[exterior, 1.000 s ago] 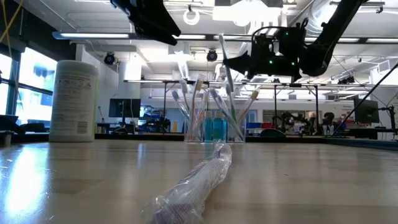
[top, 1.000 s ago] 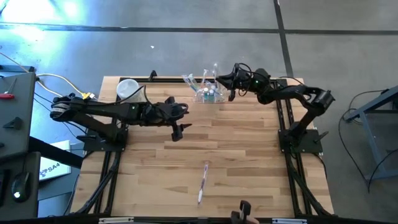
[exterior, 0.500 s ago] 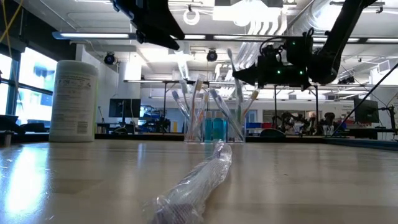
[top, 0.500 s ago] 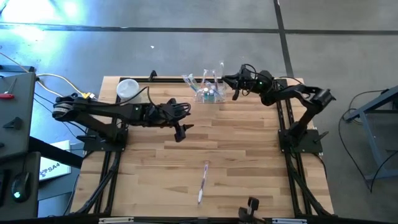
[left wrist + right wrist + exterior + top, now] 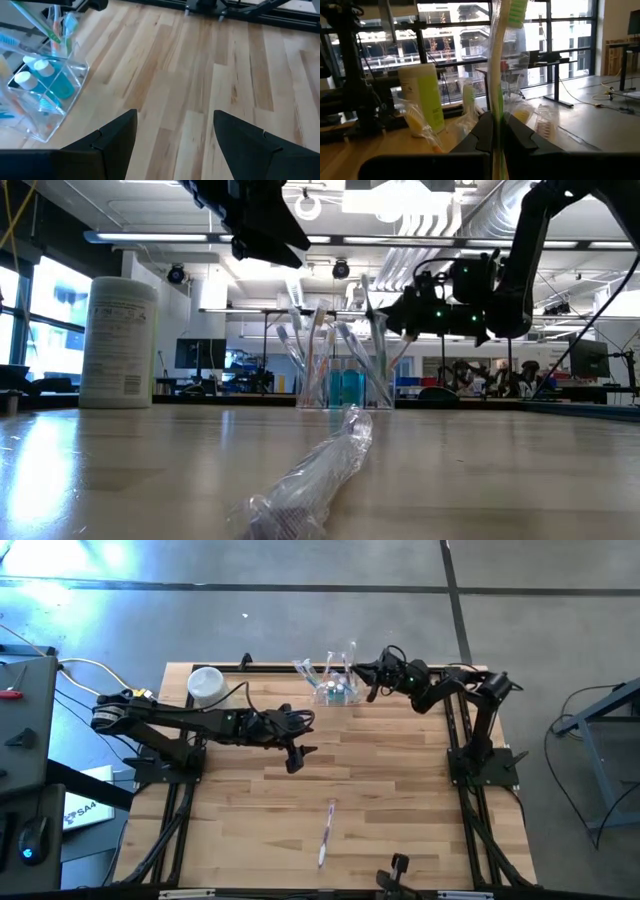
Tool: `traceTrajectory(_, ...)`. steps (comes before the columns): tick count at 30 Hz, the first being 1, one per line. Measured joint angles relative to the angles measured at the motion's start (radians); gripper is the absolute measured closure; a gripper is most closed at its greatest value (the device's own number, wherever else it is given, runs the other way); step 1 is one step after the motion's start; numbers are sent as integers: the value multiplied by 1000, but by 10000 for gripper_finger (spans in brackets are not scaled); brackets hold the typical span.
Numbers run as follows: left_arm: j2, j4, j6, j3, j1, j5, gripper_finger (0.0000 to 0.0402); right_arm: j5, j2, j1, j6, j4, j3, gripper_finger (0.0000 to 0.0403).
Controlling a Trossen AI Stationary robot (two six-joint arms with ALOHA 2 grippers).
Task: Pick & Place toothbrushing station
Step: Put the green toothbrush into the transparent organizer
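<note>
The toothbrushing station point(image 5: 335, 690), a small clear holder with wrapped toothbrushes leaning out and blue-filled little bottles inside, stands at the upper middle of the high view, on the far edge of the wooden table point(image 5: 400, 800); in the low view it sits at centre frame point(image 5: 345, 385); in the left wrist view it shows at the left edge point(image 5: 42, 95).

The right gripper point(image 5: 368, 671) hangs just right of the station in the high view, above the table; its fingers are pressed together on a green-headed toothbrush point(image 5: 496, 75), wrapped in clear film, that stands upright between them in the right wrist view; in the low view this gripper point(image 5: 405, 308) is right of centre, above the holder's brushes.

The left gripper point(image 5: 297, 752) hovers over bare boards left of centre in the high view, fingers spread apart and holding nothing; its two dark fingers point(image 5: 117, 135) frame empty wood.

A white canister point(image 5: 205, 685) stands upper left; a wrapped toothbrush point(image 5: 326, 830) lies alone lower centre.
</note>
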Motion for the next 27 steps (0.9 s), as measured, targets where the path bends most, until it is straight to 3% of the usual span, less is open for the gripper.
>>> traceTrajectory(8,0,-1,-19,0,0,0,142,106,-10,32,26,-13,-1,391)
traceTrajectory(15,0,-1,-19,0,0,0,142,137,-11,33,103,-56,0,393)
traceTrajectory(22,0,0,-13,0,0,0,142,277,-13,59,131,-120,0,393)
traceTrajectory(27,0,-1,-11,0,0,-1,142,283,-13,79,128,-132,0,393)
